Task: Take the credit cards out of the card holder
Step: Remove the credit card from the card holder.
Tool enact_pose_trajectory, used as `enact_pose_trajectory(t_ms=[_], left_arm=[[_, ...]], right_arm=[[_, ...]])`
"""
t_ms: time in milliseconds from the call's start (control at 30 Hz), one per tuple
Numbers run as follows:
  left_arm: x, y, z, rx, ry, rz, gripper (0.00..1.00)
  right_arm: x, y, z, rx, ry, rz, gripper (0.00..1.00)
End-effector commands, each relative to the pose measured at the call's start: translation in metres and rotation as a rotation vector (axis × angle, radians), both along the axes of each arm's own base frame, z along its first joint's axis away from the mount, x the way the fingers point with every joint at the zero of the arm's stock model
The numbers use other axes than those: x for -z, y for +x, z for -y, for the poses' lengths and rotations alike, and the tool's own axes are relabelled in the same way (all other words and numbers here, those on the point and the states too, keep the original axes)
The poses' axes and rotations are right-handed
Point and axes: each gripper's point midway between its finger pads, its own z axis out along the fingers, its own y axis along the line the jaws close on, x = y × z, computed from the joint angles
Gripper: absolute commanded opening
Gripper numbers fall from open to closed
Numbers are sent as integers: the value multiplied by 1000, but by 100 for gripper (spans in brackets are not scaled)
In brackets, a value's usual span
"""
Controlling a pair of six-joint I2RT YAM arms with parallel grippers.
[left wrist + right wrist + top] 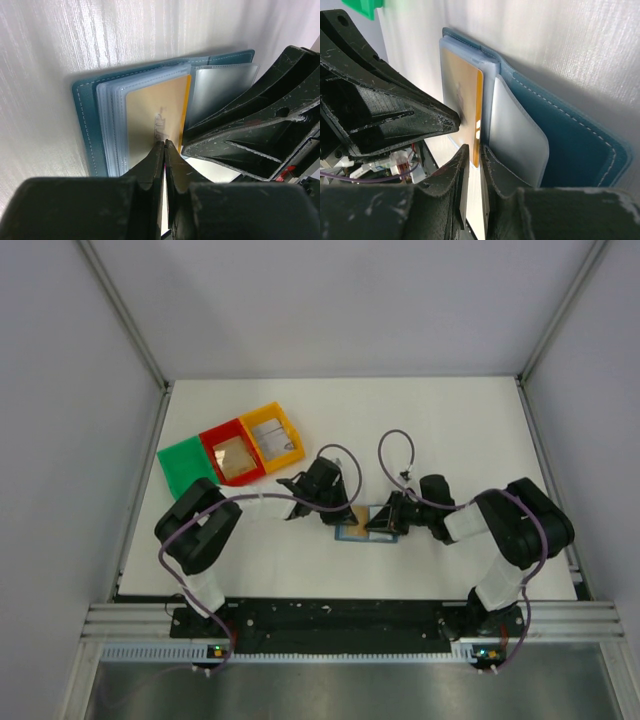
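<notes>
The blue card holder (355,533) lies open on the table between my two grippers, its clear sleeves fanned up (107,115). A gold credit card (155,115) shows in the top sleeve. My left gripper (164,143) is shut, its tips resting against the face of that card. My right gripper (478,150) is open by a narrow gap, with the card's orange edge (479,100) between its tips and an empty clear sleeve (517,135) beside it. In the top view the left gripper (345,512) and right gripper (385,518) meet over the holder.
A green tray (187,466), a red tray (216,436) and a yellow tray (267,412) sit in a row at the back left. The red and yellow trays each hold a card. Frame rails border the table at both sides.
</notes>
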Motion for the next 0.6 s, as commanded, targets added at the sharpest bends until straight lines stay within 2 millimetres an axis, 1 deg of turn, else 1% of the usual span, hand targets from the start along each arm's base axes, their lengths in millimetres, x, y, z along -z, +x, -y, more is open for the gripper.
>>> enact_pose_trajectory(t_ms=[0, 100, 167, 267, 433, 567], left_arm=[[3, 3, -20, -57, 31, 5, 9], [-8, 12, -32, -96, 25, 47, 13], [-8, 16, -37, -102, 30, 52, 16], [-9, 17, -36, -95, 30, 54, 19], [-6, 16, -32, -78, 22, 39, 19], [1, 12, -29, -58, 21, 11, 19]], right_arm=[[9, 10, 5, 20, -61, 31, 15], [12, 9, 8, 19, -76, 31, 15], [13, 8, 8, 15, -81, 30, 15], [12, 10, 7, 11, -83, 37, 14], [10, 12, 6, 8, -77, 43, 13], [6, 11, 3, -4, -57, 52, 11]])
